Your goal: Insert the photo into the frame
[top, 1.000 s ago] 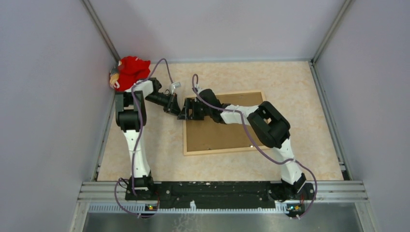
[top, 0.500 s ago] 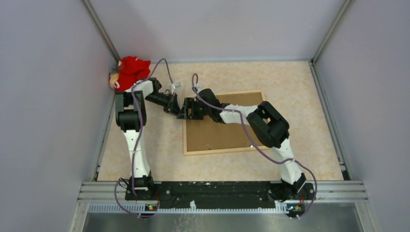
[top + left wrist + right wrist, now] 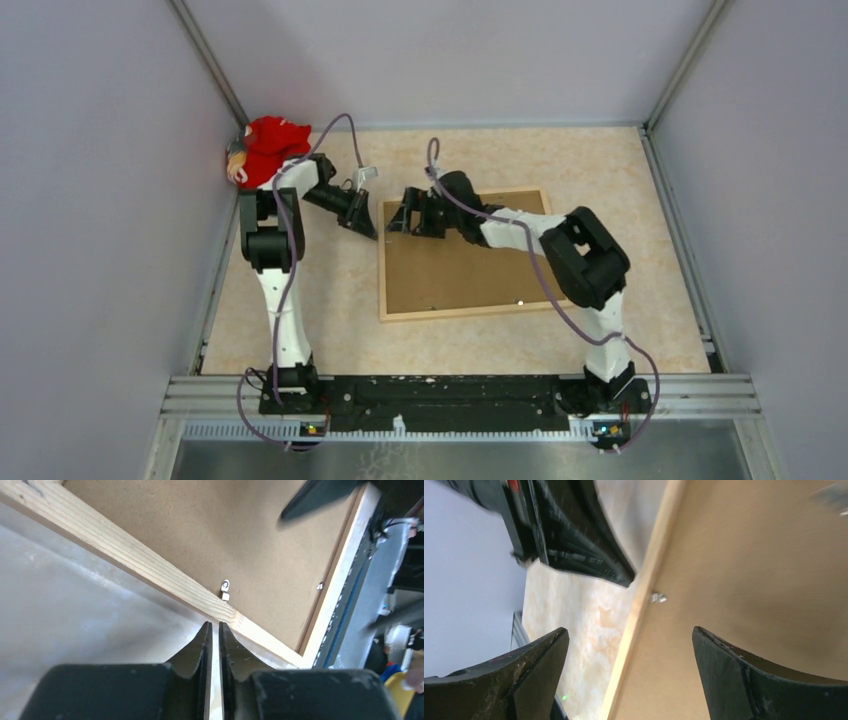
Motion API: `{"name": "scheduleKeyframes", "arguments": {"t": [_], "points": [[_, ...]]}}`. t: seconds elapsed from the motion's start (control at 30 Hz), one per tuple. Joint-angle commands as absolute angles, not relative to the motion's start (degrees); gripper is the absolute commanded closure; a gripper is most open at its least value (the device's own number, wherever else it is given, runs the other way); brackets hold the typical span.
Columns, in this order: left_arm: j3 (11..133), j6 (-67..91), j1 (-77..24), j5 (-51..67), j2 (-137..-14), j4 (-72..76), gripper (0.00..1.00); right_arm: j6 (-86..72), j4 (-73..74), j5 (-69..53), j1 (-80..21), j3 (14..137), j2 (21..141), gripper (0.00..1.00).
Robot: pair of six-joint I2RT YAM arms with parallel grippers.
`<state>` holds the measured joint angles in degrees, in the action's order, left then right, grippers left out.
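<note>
The light-wood frame (image 3: 450, 313) lies face down mid-table, with the brown backing board (image 3: 460, 270) set in it. The photo is out of view. My left gripper (image 3: 366, 226) is shut and empty, low over the table just off the frame's left edge (image 3: 125, 555), near a small metal tab (image 3: 225, 589). In the left wrist view its fingertips (image 3: 213, 625) almost touch the wood. My right gripper (image 3: 402, 214) is open and empty above the frame's far-left corner. In the right wrist view its jaws (image 3: 629, 632) straddle the wood edge (image 3: 644, 595) and the board (image 3: 749, 570).
A red plush toy (image 3: 268, 148) sits in the back-left corner by the left arm. Grey walls enclose the table on three sides. A metal rail (image 3: 460, 392) runs along the near edge. A second tab (image 3: 319, 585) sits on the frame's near edge.
My right gripper has drawn back from the frame's left edge, moving right and toward the far corner. My left gripper has shifted slightly toward the back.
</note>
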<state>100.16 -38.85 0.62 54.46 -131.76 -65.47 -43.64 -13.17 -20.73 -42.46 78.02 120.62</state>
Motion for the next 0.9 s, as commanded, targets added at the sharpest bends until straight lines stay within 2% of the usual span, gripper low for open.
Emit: {"name": "scheduleKeyframes", "arguments": {"t": [0.0,0.2,0.3,0.4,0.67,0.87], "points": [[103.3,-44.7,0.5,51.8,-130.6,-69.6,0.83,-40.5,-10.5,-17.0,-33.3,75.3,106.8,0.05],[96.5,-48.4,0.3,46.1,-127.5,-67.9,0.77,-35.9,-0.2,-3.3,-19.1,69.2,98.9,0.01],[91.6,-49.8,-0.5,43.2,-124.8,-65.7,0.74,-34.9,4.0,2.5,-12.5,67.3,99.2,0.01],[88.6,-50.8,-2.1,42.2,-123.1,-65.0,0.74,-33.8,5.4,3.4,-8.1,66.9,101.2,0.01],[82.3,-51.9,-6.9,39.1,-120.6,-62.8,0.74,-35.2,4.3,-4.0,-7.0,72.0,110.4,0.03],[79.3,-53.5,-11.9,38.1,-119.3,-62.6,0.74,-36.4,8.0,-6.4,-11.0,83.5,119.1,0.04]]}}
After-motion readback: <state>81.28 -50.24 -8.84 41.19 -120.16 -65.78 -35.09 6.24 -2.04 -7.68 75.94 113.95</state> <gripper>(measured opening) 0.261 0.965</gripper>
